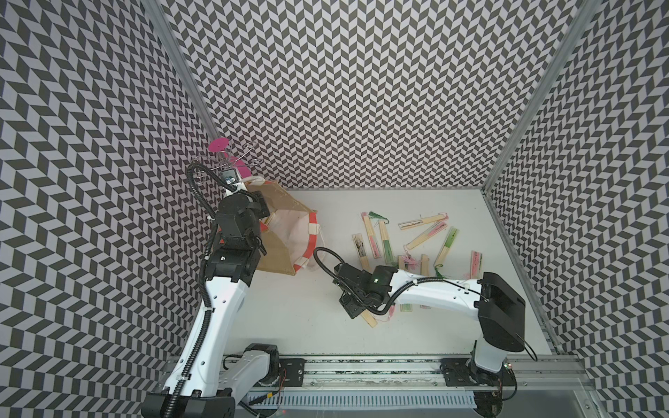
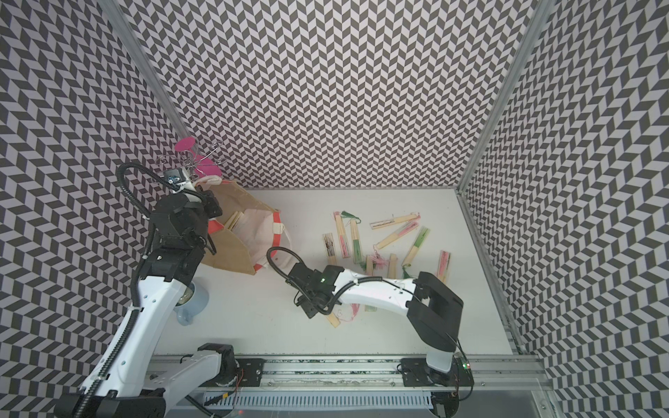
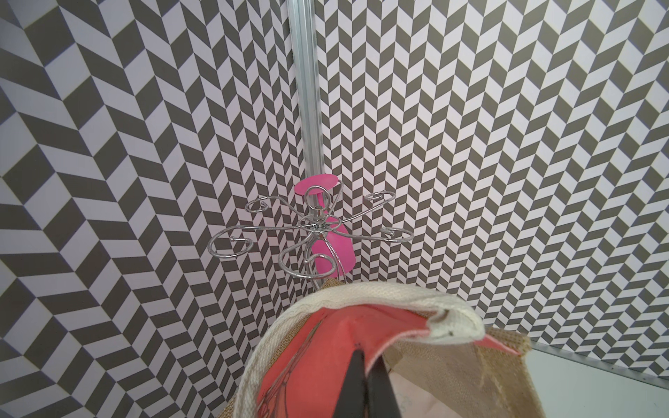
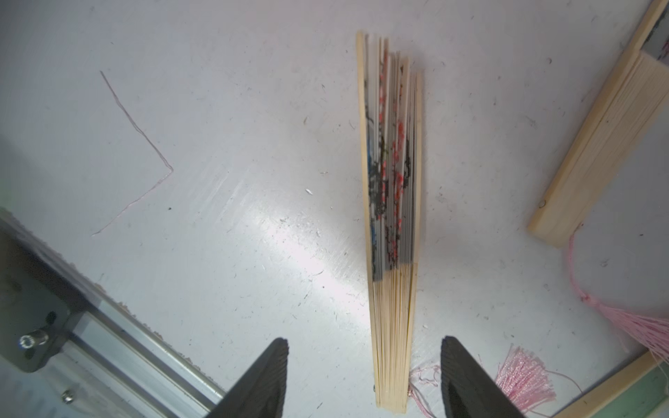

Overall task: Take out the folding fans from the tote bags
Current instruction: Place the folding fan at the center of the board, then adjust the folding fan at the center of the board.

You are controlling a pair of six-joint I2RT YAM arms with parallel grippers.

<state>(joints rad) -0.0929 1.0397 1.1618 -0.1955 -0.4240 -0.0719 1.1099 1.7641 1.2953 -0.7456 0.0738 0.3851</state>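
Left jaws: pressed together, pinching the red-orange rim (image 3: pixel 307 362) of the tote bag (image 1: pixel 280 253). They hold the bag tipped up, with its mouth open toward the right jaws.

Right jaws: spread wide, holding nothing.

Fan at the right jaws: one folding fan (image 4: pixel 392 217) lies flat on the desk (image 4: pixel 181 144), its stick end in the gap between the two jaws. It seems to touch neither side.

Fans already out: a loose bunch (image 1: pixel 398 239) lies on the desk, out past the right jaws.

Fans in the bag: a few pale sticks (image 2: pixel 234 219) show inside the bag, just beside the left jaws.

Step in hand: this looks like letting go of one fan on the desk. The job is partly done.

Next move: the right jaws need to lift clear, go to the bag's mouth, reach in while spread, and close on one thin fan. The left jaws should hold the rim so the mouth is open.

Watch out: a pink tassel (image 4: pixel 525 376) lies just beside one right jaw and could catch.
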